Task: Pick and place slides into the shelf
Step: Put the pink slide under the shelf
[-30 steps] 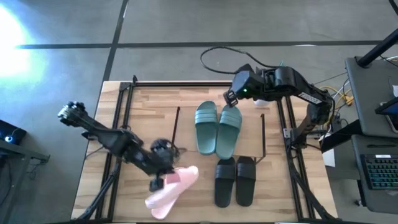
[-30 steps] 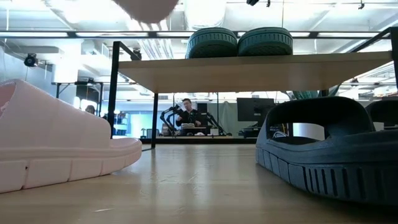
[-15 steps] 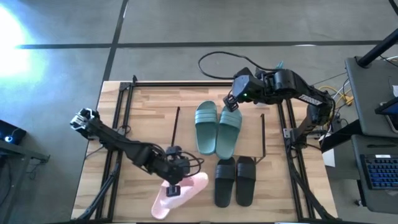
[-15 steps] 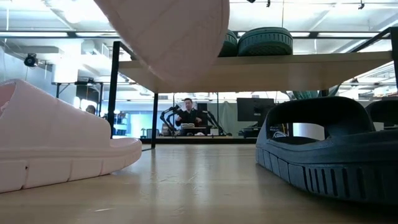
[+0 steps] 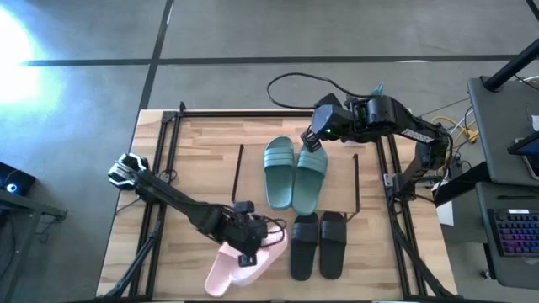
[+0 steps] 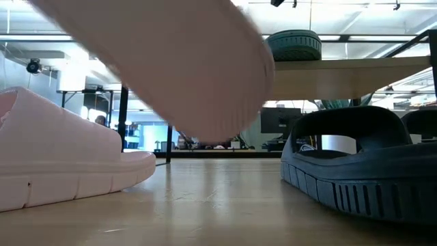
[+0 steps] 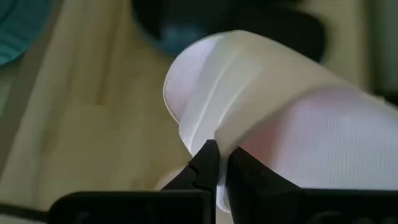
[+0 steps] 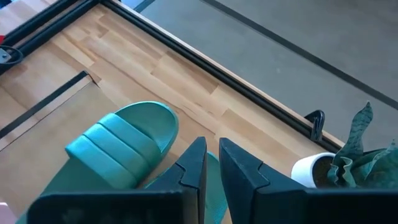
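Left gripper (image 5: pixel 246 252): clamped on a pink slide (image 5: pixel 268 250), lifted at the table's 6 o'clock.
Right gripper (image 5: pixel 313 140): narrow, at the right teal slide's (image 5: pixel 309 178) 12 o'clock end.
Shelf (image 5: pixel 253 172): holds both teal slides.

This is a robotics lab or test workshop. Two dark arms are bolted to a black-framed wooden table (image 5: pixel 210 143) that stands on a bare grey concrete floor (image 5: pixel 253 34) with dark seams. Loose cables (image 5: pixel 290 80) trail off the table's right edge, and a keyboard (image 5: pixel 514 231) sits on a desk beside it. The low view looks into a wide open room with bright ceiling lights (image 6: pixel 341 20) (and monitors (image 6: pixel 278 117) far behind).
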